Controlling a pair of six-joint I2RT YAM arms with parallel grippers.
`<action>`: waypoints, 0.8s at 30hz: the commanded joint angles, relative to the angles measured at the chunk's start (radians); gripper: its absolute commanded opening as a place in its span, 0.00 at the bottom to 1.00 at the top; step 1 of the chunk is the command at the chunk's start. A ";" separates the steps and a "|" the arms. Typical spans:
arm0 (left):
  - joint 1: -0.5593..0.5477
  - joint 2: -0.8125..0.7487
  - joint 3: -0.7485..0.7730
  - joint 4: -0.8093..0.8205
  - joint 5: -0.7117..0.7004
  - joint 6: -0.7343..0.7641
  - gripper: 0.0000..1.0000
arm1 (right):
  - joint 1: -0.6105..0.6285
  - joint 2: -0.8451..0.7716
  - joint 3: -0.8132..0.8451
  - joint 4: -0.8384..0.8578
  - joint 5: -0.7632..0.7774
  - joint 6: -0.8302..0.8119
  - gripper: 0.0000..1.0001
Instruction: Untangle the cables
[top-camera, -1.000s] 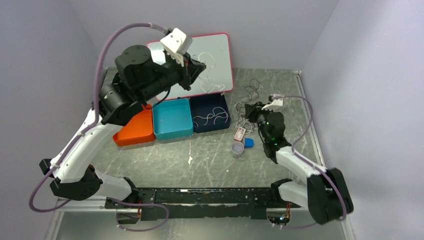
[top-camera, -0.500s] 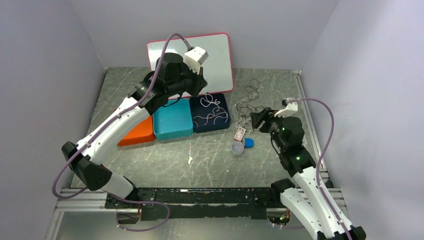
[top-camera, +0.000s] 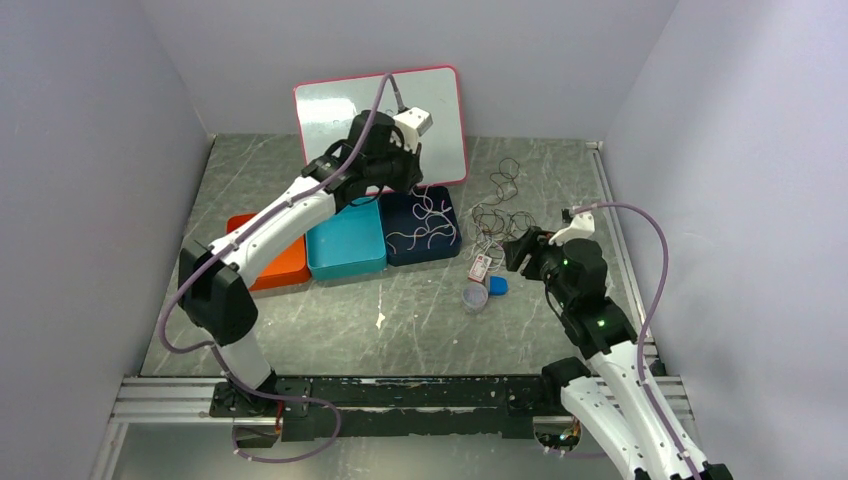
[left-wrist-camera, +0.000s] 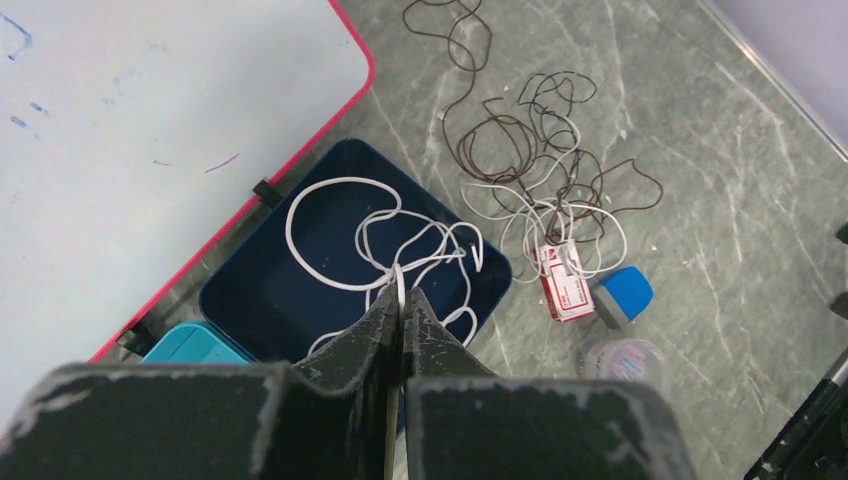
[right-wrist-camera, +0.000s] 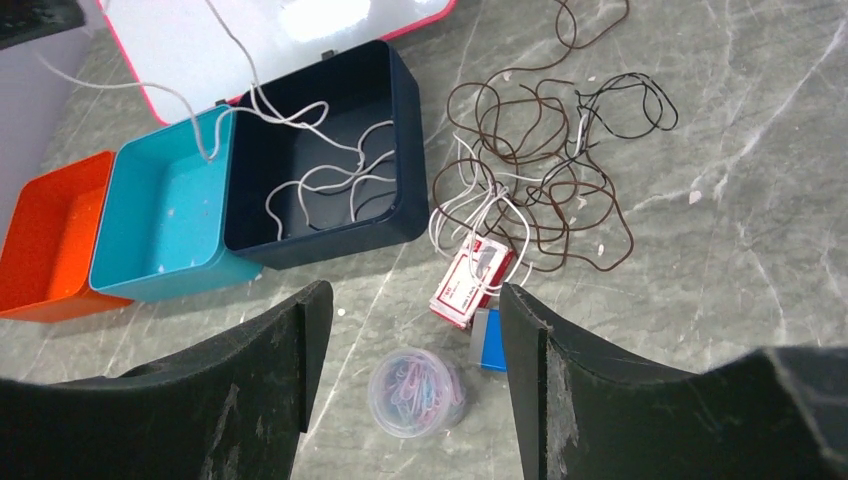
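**A:** What is nearest to the arms?

**B:** The right gripper (right-wrist-camera: 405, 320) hangs above the table (right-wrist-camera: 720, 300). Its two fingers are wide apart and there is nothing between them. Just below it are a clear tub of paper clips (right-wrist-camera: 413, 390), a blue block (right-wrist-camera: 490, 352) and a red and white packet (right-wrist-camera: 470, 282).

**A:** And where are the cables?

**B:** Just behind the packet lies the knot. It is made of dark cables (right-wrist-camera: 545, 175) in many loops, and some pale strands (right-wrist-camera: 480, 215) cross them and touch the packet. More to the left, a white cable (left-wrist-camera: 291, 230) lies coiled in the navy box (right-wrist-camera: 320, 245). The left gripper (left-wrist-camera: 400, 300) is above this box, pressed together on one strand, and the strand rises from the box up to it. Behind everything is the whiteboard (left-wrist-camera: 150, 110).

**A:** How will they handle?

**B:** I think they are very light and limp, with no stiffness, so any pull travels along and can tighten the knot. They are thin and perhaps smooth, so the fingers must close fully or the wire can slip out. I would take a dark cable at a free outer loop, not in the dense middle, and lift it slowly. The packet may be dragged along
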 joint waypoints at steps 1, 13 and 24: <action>0.018 0.042 0.012 0.066 0.043 0.012 0.07 | 0.003 -0.020 0.002 -0.031 0.012 -0.005 0.66; 0.051 0.154 -0.016 0.116 0.066 -0.022 0.07 | 0.004 -0.023 -0.016 -0.030 -0.004 0.013 0.66; 0.057 0.221 -0.091 0.155 0.107 -0.062 0.07 | 0.003 -0.012 -0.022 -0.028 -0.029 0.031 0.66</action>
